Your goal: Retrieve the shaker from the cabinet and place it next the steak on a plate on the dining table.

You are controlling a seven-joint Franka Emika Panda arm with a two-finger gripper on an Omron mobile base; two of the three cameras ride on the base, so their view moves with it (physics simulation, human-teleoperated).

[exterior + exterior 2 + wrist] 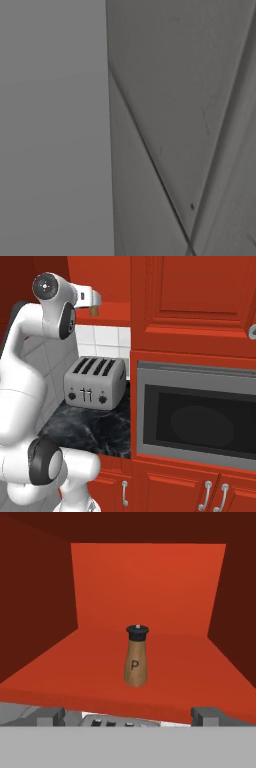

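Arm (pixel 30 381): you are watching the white arm rising at the left of the right base view, its upper link reaching up into the open red cabinet (pixel 107 286).
Toaster (pixel 95 381): your four-slot silver toaster is sitting on the black marbled counter (pixel 90 428), below the open cabinet and just left of the oven front.
Oven (pixel 197 413): a built-in oven with a dark window is filling the right half of that view, with red doors above and below it.
Pincer (pixel 130 716): your pincer is standing released, its two dark fingertips (pixel 50 716) spread wide at the bottom of the hand view, gripping nothing.
Shaker (pixel 136 657): the shaker is standing upright on the cabinet shelf (pixel 60 672), near the middle and toward the front edge, with a dark cap and a letter P on its tan body. It is lining up between the two fingertips but farther in, well apart from them. In the right base view a small tan patch (pixel 93 310) is peeking out beneath the wrist; you cannot tell what it is.
Cabinet walls: the red back wall and the darker side walls are framing the shaker, which is touching none of them.
Left base view: you are getting flat grey panels (pixel 175 100) with slanting seams.
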